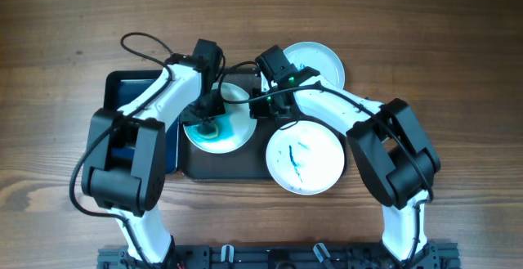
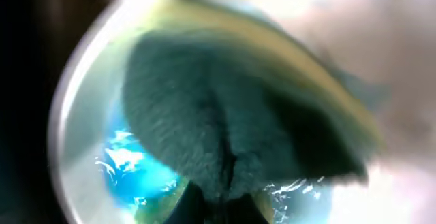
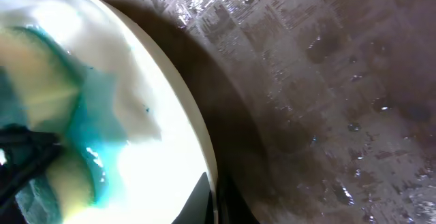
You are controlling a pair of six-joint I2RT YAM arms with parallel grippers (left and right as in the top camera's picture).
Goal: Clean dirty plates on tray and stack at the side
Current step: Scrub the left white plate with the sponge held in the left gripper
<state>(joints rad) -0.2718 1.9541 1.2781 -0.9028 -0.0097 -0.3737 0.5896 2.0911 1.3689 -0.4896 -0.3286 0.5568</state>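
Left arm (image 1: 155,97) bends from 7 o'clock up toward centre, wrist folded over. The left gripper (image 1: 208,122) points down, jaws clamped on a sponge (image 2: 225,115). Right arm (image 1: 351,105) reaches from 5 o'clock toward centre. The right gripper (image 1: 260,109) has its jaws pinching a plate (image 3: 170,163) rim.

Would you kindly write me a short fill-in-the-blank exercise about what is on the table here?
1. The left gripper presses a ___ onto the plate in the dark grey tray.
2. The overhead view shows ___ plates altogether.
3. The streaks on the front plate are ___ in colour.
Missing words: sponge; three; blue.
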